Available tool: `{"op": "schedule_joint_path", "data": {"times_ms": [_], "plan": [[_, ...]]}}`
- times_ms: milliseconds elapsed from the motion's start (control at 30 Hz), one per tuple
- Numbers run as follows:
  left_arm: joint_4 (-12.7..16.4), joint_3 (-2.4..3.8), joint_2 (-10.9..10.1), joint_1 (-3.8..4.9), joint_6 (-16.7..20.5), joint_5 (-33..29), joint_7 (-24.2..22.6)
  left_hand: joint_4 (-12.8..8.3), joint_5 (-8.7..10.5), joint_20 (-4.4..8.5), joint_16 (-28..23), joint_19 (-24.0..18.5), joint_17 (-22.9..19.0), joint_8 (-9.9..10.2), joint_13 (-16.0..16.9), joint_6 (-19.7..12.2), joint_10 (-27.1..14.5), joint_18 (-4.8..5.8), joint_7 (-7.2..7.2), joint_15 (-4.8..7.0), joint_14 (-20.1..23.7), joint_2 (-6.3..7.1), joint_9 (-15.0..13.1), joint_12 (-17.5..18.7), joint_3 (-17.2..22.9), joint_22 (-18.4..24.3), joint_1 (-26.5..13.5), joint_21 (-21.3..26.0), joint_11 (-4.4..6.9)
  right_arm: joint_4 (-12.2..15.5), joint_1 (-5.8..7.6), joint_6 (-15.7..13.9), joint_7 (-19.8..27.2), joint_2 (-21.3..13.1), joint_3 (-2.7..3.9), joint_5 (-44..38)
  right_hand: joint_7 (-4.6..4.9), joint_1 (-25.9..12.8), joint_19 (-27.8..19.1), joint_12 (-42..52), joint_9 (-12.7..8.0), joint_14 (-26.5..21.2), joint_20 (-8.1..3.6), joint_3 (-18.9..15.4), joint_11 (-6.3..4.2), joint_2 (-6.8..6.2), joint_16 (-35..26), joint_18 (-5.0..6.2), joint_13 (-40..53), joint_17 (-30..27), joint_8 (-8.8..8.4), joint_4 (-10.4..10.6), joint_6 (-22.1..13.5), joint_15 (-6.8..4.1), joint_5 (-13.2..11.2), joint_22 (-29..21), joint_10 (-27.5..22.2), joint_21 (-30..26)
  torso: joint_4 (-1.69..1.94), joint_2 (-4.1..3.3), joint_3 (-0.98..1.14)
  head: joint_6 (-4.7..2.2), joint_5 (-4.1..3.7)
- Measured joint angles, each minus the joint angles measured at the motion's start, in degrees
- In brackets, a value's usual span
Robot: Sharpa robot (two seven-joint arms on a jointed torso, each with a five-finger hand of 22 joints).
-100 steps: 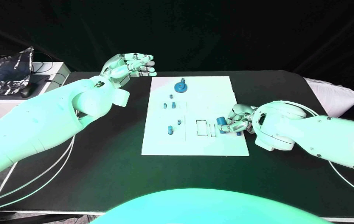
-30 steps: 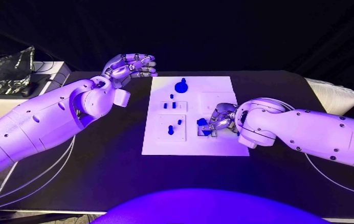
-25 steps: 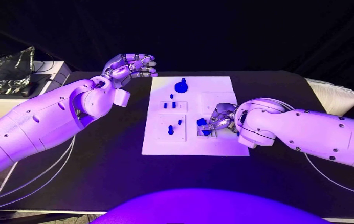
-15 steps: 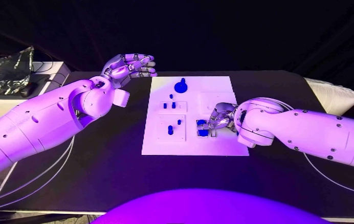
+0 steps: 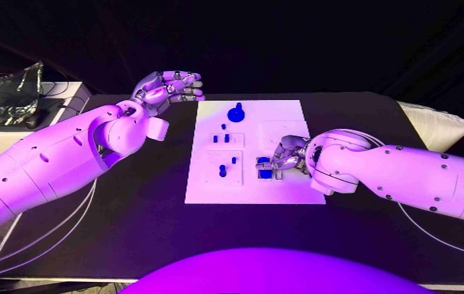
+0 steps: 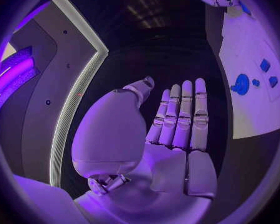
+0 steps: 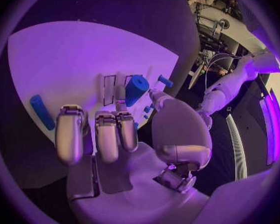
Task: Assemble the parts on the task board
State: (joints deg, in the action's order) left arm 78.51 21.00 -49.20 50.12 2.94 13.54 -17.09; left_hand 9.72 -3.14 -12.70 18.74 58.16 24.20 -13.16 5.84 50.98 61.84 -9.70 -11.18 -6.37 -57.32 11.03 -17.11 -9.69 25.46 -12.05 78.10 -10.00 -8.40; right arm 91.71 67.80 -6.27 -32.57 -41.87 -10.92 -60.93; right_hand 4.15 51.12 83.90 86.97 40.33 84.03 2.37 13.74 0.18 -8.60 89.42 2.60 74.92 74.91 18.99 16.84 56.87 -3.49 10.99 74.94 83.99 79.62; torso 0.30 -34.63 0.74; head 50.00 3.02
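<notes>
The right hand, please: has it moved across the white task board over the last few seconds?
Yes. The right hand, holding a small blue part, has shifted from the white task board's right edge toward its middle slots.

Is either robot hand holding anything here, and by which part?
The right robot hand pinches a blue part by its sides, thumb against a finger, over the task board. The left robot hand holds nothing.
</notes>
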Motion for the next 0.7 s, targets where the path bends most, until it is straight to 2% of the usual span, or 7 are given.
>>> {"op": "schedule_joint_path", "data": {"times_ms": [133,233,367,600,700], "plan": [[-0.02,0.0,0.0,0.0,-0.02,0.0,0.01,0.0,0.0,0.0,0.0,0.0,0.0,0.0,0.0,0.0,0.0,0.0,0.0,0.0,0.0,0.0,0.0,0.0,0.0,0.0,0.0,0.0,0.0,1.58,-0.09,-0.44,0.14,-1.41,0.01,-0.18,0.0,0.17,0.0,0.0,0.17,0.0,0.0,-0.4,0.0,0.02,0.0,0.0,0.0,0.0,0.0,-0.4,0.0,0.0,0.66,0.0,0.0,0.0,0.02,-0.03,0.03,0.0,0.07],[-0.03,0.0,-0.04,0.0,-0.04,0.0,0.03,0.16,0.0,0.0,0.0,0.0,0.05,0.0,0.0,0.0,0.0,0.0,0.0,0.0,0.0,0.0,0.0,0.0,-0.16,0.07,0.0,0.0,0.0,2.96,-0.11,-0.85,0.34,-2.87,0.06,-0.37,-0.18,3.4,0.0,0.0,0.37,0.0,0.0,-1.02,0.0,-0.15,0.0,0.0,-0.01,0.0,0.0,-0.67,0.4,0.0,0.61,-0.01,0.0,0.27,0.02,-0.04,0.03,0.0,0.13],[-0.04,0.0,-0.1,0.0,-0.07,-0.01,0.05,0.16,0.0,0.0,0.0,0.0,0.07,0.0,-0.01,0.0,0.0,0.0,0.0,0.0,0.0,-0.18,0.0,0.0,-0.16,0.09,0.19,0.21,0.0,5.09,-0.02,-1.56,0.92,-5.25,0.23,-0.73,-0.48,7.46,0.22,0.0,0.81,-0.01,-0.21,-2.05,-0.43,-0.92,0.23,0.0,-0.01,0.0,0.32,-0.62,1.3,-0.44,-0.49,-0.01,0.0,0.74,-0.02,-0.03,0.01,0.0,0.24],[-0.1,0.0,-0.11,0.0,-0.16,-0.01,0.16,0.16,0.0,0.0,0.0,0.0,0.07,0.0,-0.01,0.0,0.0,0.0,0.0,0.0,0.0,-0.23,0.0,0.0,-0.16,0.08,0.23,0.22,0.0,6.8,0.24,-2.06,1.96,-7.04,0.45,-1.27,-0.68,8.09,0.01,0.26,1.04,-0.01,-0.42,-3.41,-0.43,-1.13,0.23,0.0,-0.01,0.0,0.75,-0.24,1.5,-0.44,-1.53,-0.01,0.0,1.0,-0.09,0.03,0.01,0.0,0.35],[-0.12,0.0,-0.07,0.0,-0.2,-0.01,0.2,0.16,0.0,0.0,0.0,0.0,0.06,0.0,0.02,0.0,0.0,0.0,0.0,0.0,0.0,-0.23,-0.01,0.0,-0.16,0.13,0.23,0.22,0.0,6.86,0.26,-1.83,2.22,-7.21,0.48,-1.39,-0.68,10.07,0.01,0.26,1.18,-0.01,-0.42,-4.22,-0.43,-0.96,0.23,0.0,-0.01,0.0,0.9,-0.58,1.5,-0.44,-2.49,-0.02,0.0,1.23,-0.07,0.04,0.01,0.0,0.35]]}}
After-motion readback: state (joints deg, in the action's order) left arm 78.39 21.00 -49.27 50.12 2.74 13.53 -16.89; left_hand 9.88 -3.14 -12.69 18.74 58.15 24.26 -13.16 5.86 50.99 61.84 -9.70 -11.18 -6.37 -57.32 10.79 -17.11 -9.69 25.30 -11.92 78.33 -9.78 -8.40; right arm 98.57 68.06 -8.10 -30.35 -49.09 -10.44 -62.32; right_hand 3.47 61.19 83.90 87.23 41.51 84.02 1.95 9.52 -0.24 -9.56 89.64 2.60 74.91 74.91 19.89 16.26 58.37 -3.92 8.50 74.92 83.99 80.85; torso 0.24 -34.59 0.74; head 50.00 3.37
